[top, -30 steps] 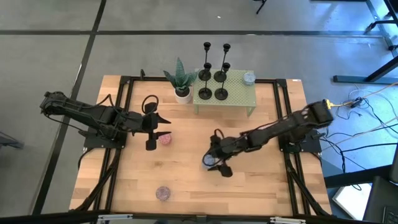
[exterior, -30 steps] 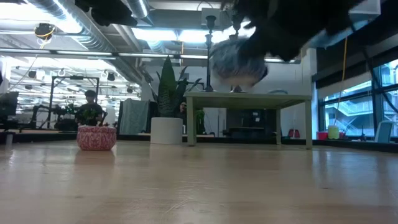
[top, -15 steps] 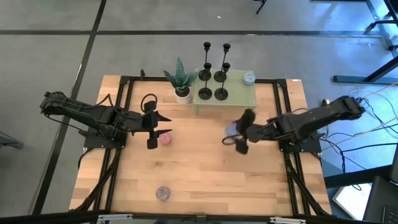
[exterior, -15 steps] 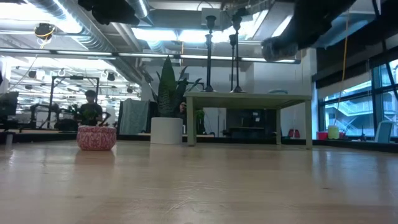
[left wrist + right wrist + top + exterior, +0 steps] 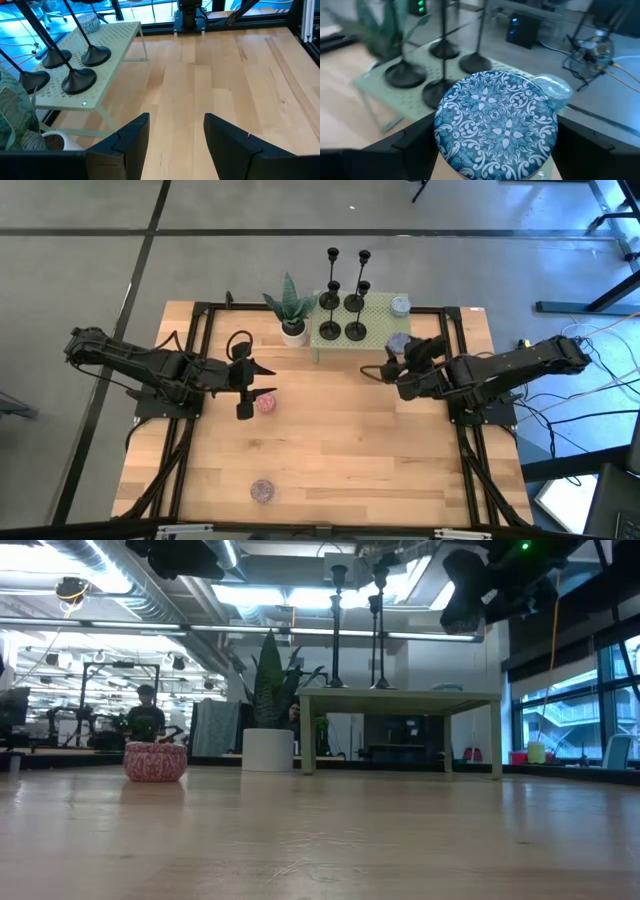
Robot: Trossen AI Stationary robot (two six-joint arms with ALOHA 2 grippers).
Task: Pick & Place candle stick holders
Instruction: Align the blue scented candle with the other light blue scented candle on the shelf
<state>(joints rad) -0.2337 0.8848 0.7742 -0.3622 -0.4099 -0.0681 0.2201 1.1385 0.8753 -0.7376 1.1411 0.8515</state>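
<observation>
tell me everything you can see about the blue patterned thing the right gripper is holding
The blue patterned candle is a round, squat piece with a white floral scroll design on its flat face. The right gripper holds it by its sides between both fingers, in the air by the green perforated shelf, near the candle stick holders. Nothing else touches it.

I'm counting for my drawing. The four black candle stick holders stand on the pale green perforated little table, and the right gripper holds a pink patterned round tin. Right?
Nearly. The tin in the right gripper is blue patterned, not pink, as the right wrist view shows. The four black candle stick holders do stand on the pale green perforated little table.
</observation>
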